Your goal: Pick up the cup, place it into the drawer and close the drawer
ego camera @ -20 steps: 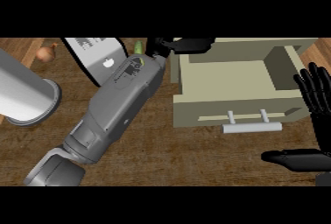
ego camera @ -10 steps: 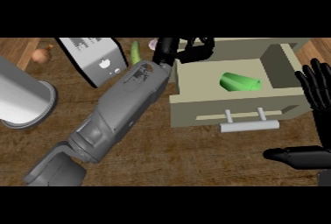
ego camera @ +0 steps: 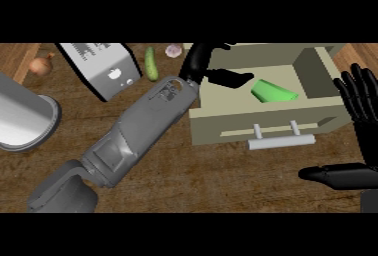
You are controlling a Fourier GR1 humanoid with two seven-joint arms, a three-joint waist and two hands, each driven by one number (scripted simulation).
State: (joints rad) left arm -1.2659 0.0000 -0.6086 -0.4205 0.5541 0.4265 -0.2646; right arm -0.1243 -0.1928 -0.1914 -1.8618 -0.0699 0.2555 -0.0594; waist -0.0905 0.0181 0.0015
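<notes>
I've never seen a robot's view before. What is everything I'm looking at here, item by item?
cup: one, green, lying inside the open drawer, apart from both hands
drawer: one, beige with a pale handle, pulled open, right of centre
cucumber: one, green, top, beside the appliance
garlic: one, pale, top edge, right of the cucumber
onion: one, brown, top left
appliance: one, light grey box, top left of centre
metal pot: one, silver, left edge
counter: one, brown wood, under everything
left hand: one, black, on a grey forearm, over the drawer's back left corner, holding nothing
right hand: one, black, open, resting at the right edge, fingers up
</notes>
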